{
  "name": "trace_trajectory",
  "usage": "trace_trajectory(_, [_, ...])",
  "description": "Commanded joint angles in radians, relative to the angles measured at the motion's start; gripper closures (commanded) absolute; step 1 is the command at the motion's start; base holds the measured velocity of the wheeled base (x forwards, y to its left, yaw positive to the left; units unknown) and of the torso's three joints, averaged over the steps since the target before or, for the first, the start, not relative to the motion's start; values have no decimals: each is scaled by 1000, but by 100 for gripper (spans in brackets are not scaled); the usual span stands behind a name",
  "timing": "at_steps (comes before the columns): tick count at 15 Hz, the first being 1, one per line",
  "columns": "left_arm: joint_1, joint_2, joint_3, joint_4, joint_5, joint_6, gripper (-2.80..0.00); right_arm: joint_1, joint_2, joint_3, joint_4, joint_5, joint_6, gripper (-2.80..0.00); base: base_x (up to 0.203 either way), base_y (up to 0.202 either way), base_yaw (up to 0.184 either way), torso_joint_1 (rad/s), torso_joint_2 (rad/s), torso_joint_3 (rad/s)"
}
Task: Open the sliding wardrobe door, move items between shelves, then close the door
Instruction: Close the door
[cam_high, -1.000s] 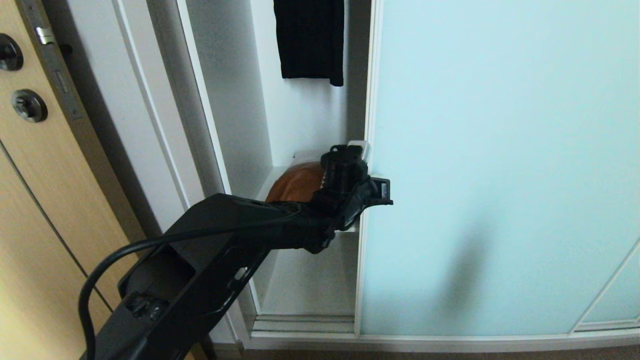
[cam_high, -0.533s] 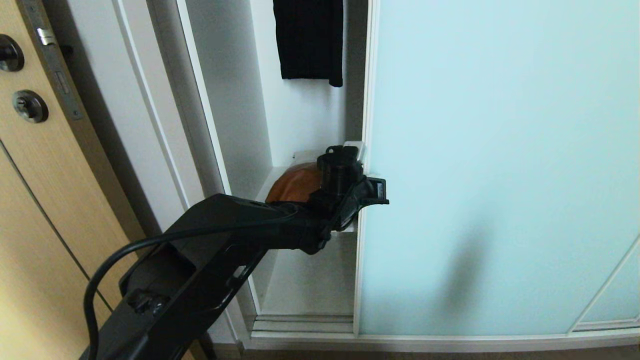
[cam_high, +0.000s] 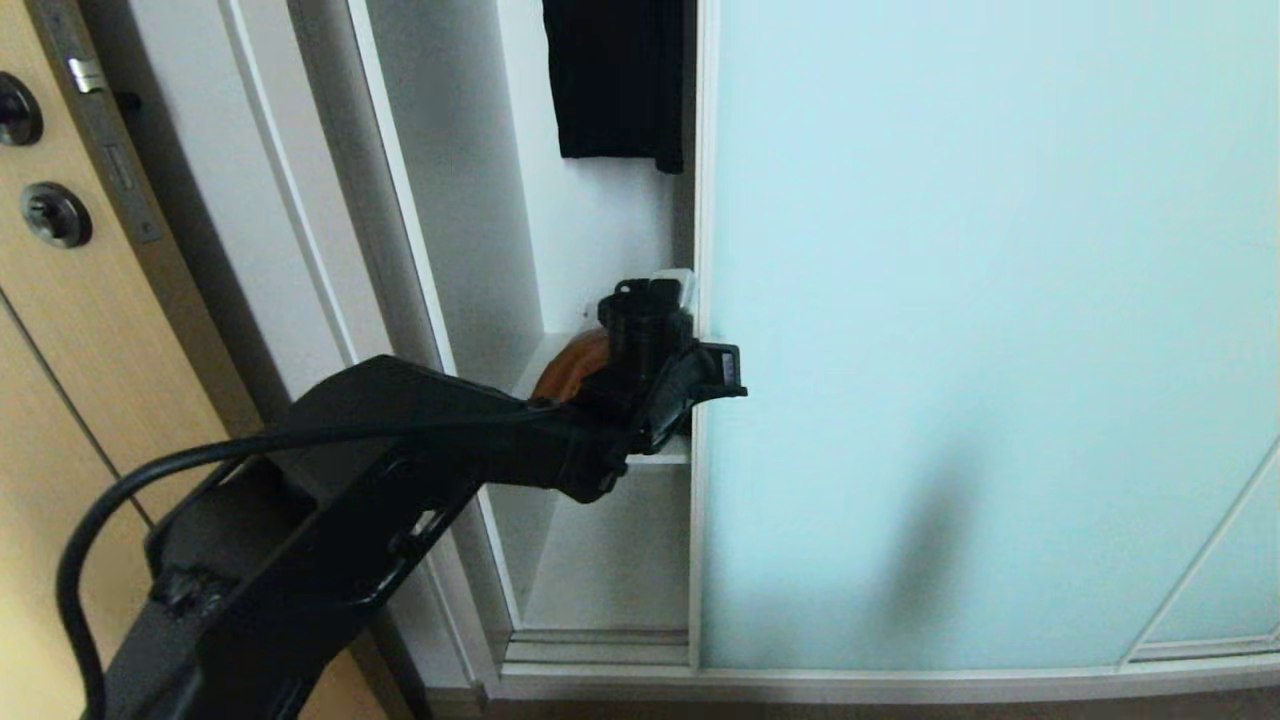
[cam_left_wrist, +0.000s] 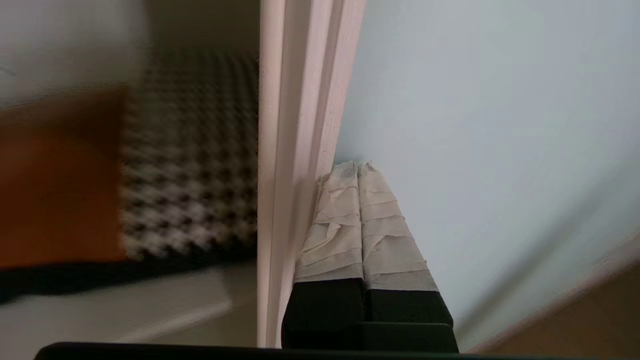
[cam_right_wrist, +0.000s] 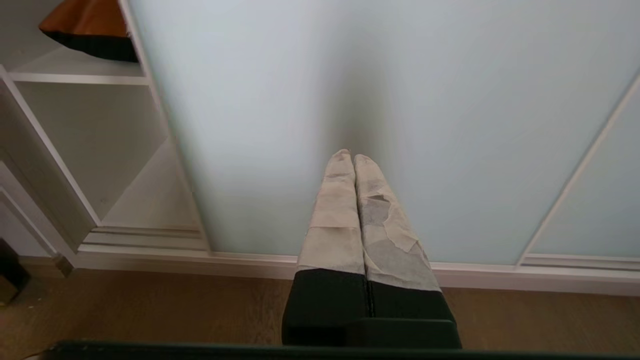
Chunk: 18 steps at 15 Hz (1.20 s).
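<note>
Fingertips (cam_left_wrist: 357, 220) of the left gripper (cam_left_wrist: 358, 167), wrapped in pale tape, are pressed together with nothing between them; they bear against the frosted pale aqua-blue glass sliding wardrobe door (cam_high: 960, 330), hard by its thin silver-white metal frame (cam_left_wrist: 300, 125). In the head view the left gripper (cam_high: 672, 290) sits at centre frame on the door's left edge, with the black arm running down to the lower left.

Outward from there, the gap between door edge and white wardrobe side is narrow. Through it shows the rectangular cushion (cam_left_wrist: 125, 170), part tan-brown leather, part black-and-white houndstooth with a black underside, lying on a flat matte white shelf (cam_left_wrist: 125, 310). In the head view only a sliver of its tan part (cam_high: 570, 370) is visible at mid-frame, behind the arm. A plain black garment (cam_high: 615, 80) hangs at upper centre. A lower white shelf (cam_right_wrist: 150, 200), at left in the right wrist view, appears bare in the part seen.

The right gripper (cam_right_wrist: 352, 156), also clenched on nothing, points at the glass panel in the middle of its own view and is not at work. A tan wood-grain door (cam_high: 60, 330) with dark round hardware occupies the left edge of the head view.

Assessment: the door stands partly open, the opening slim. Whether the cushion's transfer is complete cannot be confirmed from its position alone. Judged by the contact on the glass face beside the frame, the step in hand is door travel; final closure is outstanding.
</note>
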Motion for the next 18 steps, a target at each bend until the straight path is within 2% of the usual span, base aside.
trace_trajectory(1, [2, -100, 72, -29, 1, -1, 0, 0, 1, 0, 0, -1, 0, 0, 0, 0, 0, 0, 0, 0])
trace_trajectory(4, [17, -186, 183, -46, 0, 0, 0, 0, 1, 0, 0, -1, 0, 0, 0, 0, 0, 0, 0, 0])
trace_trajectory(12, [22, -485, 567, -156, -1, -3, 0, 0, 1, 0, 0, -1, 0, 0, 0, 0, 0, 0, 0, 0])
trace_trajectory(16, [67, -483, 564, -154, 13, -3, 0, 0, 1, 0, 0, -1, 0, 0, 0, 0, 0, 0, 0, 0])
trace_trajectory(18, [93, -482, 559, -156, 49, 0, 0, 0, 1, 0, 0, -1, 0, 0, 0, 0, 0, 0, 0, 0])
